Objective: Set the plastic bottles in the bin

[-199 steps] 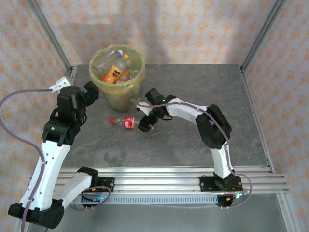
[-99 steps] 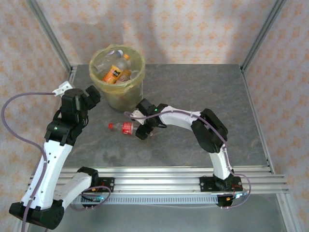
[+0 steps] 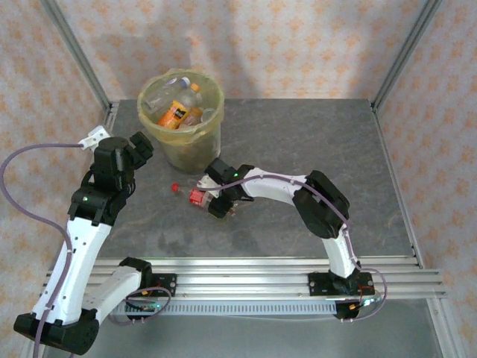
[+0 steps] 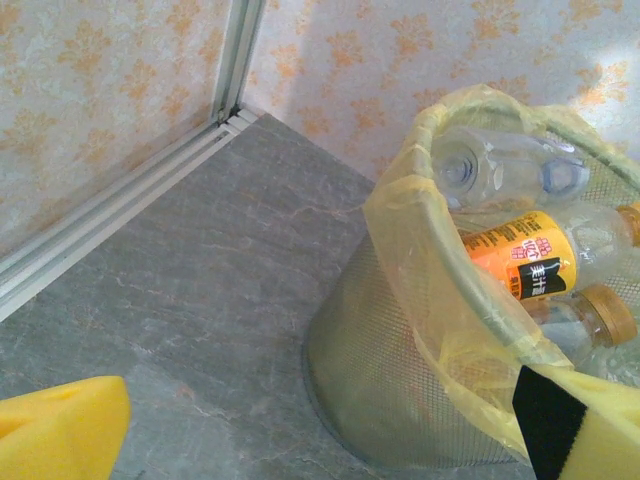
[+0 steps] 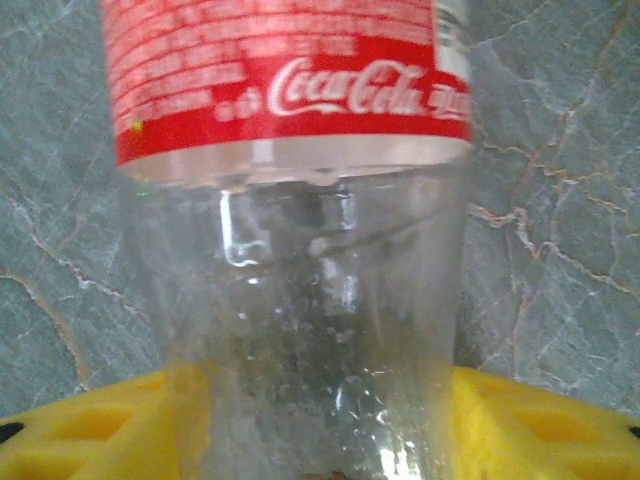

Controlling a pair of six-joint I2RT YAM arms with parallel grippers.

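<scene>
Right tool (image 3: 217, 206) low over the worktop (image 3: 313, 142), arm stretched across to the left. Its yellow pads (image 5: 80, 430) sit either side of the clear lower body of a cola bottle (image 3: 196, 197). Pads look to be against the plastic; whether they pinch it I cannot tell. Bottle lies on the grey surface, not lifted.

Left tool (image 3: 140, 147) spread wide, nothing in it, its fingers (image 4: 60, 420) at the bottom corners of its own view. It hangs just beside the bin (image 3: 190, 153), on the bin's left. My guess: parked there so it does not crowd the other arm's reach.

Bin stands at the back left of the worktop, yellow bag folded over the rim. Several bottles (image 3: 176, 113) piled inside, an orange-labelled one on top.

Cola bottle: on its side, near the bin's front, apart from it. Long axis roughly left to right across the worktop, slightly skewed. Red cap (image 3: 176, 187) points left, away from my right tool; base end sits between the pads. Grip placed low, below the red label, likely because that end faces my arm and the straight wall there gives fair purchase.
</scene>
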